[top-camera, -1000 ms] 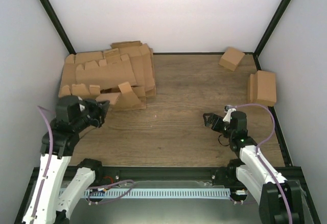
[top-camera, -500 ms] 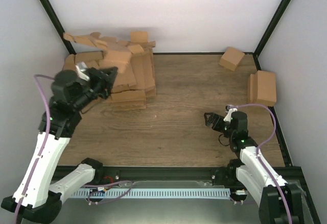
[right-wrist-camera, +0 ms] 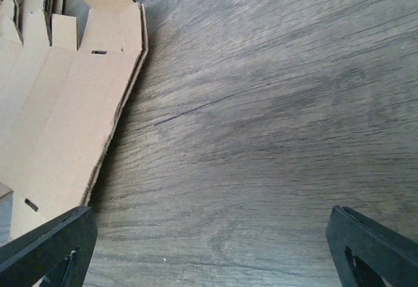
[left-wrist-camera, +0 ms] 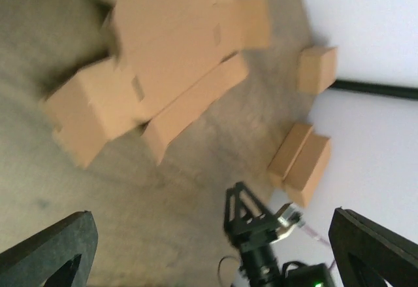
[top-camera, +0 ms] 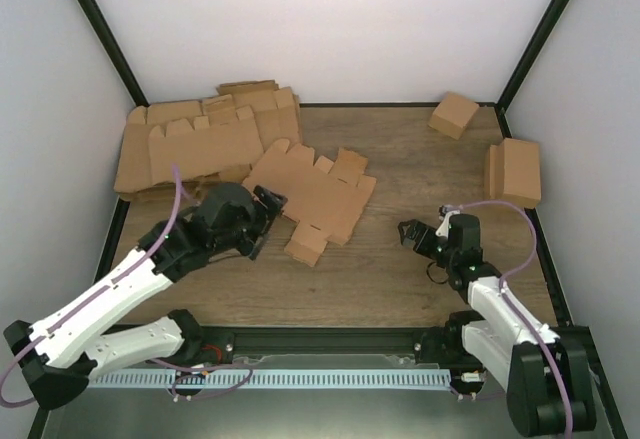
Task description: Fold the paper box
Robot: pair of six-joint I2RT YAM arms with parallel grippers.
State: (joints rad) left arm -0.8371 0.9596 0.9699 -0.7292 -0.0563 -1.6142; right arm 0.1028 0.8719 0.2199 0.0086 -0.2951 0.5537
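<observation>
Here the left gripper (top-camera: 262, 224) and right gripper (top-camera: 410, 236) spread jaws wide, gripping nothing.

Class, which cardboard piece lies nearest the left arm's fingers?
The single unfolded paper box at mid-table, beside the left gripper. The pile of blanks lies farther back; all three folded boxes sit far right.

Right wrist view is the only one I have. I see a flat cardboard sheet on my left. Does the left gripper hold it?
Observer: No. The left gripper is open, next to the near left edge of the sheet.
Operator: What is at the far right?
Observer: Two brown boxes stand there.
Operator: Anything else on that side?
Observer: A small box, in the far right corner.
</observation>
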